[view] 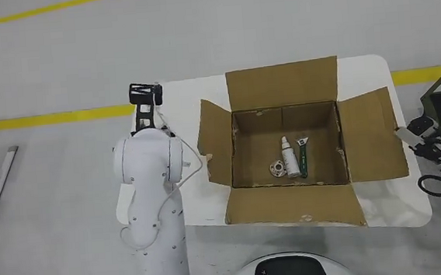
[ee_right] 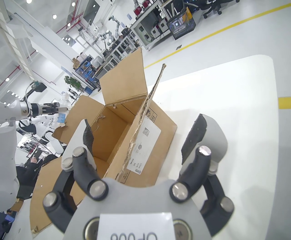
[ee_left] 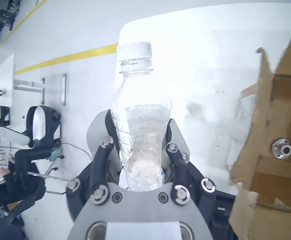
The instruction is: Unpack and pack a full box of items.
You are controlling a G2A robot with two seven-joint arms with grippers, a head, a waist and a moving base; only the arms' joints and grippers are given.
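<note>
Left gripper (view: pixel 145 94), from the top, hung over the far left corner of the table (view: pixel 194 100), left of the open box (view: pixel 282 82) and clear of its left flap. Inside the box lay one metal flange (view: pixel 276 167), one white spray bottle (view: pixel 289 157) and one green-handled tool (view: pixel 303 158), all close together toward its near wall: three items in one box.

From the left wrist, the left gripper (ee_left: pixel 136 127) was clamped around the lower part of one clear plastic bottle (ee_left: pixel 136 91), capped, its neck standing well past the fingers. The box (ee_left: pixel 261 127) stood just beside, with the flange (ee_left: pixel 282 148) visible inside.

From the right wrist, the right gripper (ee_right: pixel 143 127) was spread wide and held nothing, at the right side of the box (ee_right: pixel 118 141).

The grip sat low on a thin, crushable wall (and the bottle looked empty), so I judged it might buckle or swing. Set down tilted, it would likely topple; carried back to the box, it could snag the raised left flap.
</note>
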